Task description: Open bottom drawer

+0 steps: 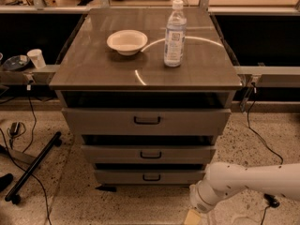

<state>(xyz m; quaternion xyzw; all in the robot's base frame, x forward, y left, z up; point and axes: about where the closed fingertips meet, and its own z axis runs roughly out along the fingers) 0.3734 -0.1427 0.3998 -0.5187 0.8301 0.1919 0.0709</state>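
Gripper (pixel 193 217) at the bottom edge of the view, low over the speckled floor (pixel 140 207), right of centre and mostly cut off. Whether it is open or closed cannot be told. It hangs from a white arm (pixel 253 182) that reaches in from the right edge.

Just behind it and to the left is the bottom drawer (pixel 117 177), the lowest of three grey drawers in a cabinet (pixel 58 93). Its flat front carries a small dark loop handle (pixel 151 177) at its centre. The gripper is near the drawer's right end, well to the right of the handle, and seems to be clear of the front.

Above is the middle drawer (pixel 112 153), then the taller top drawer (pixel 103 121), with a dark gap over each. On the floor to the left lie a black bar (pixel 33 167) and dark cables (pixel 28 125).

On the cabinet's glossy brown top, a pale bowl (pixel 127 41) sits left of centre. An upright clear bottle (pixel 175 34) stands to its right, apart from it. Far left, beyond the cabinet, a white cup (pixel 36 58) stands on a grey ledge (pixel 18 76).
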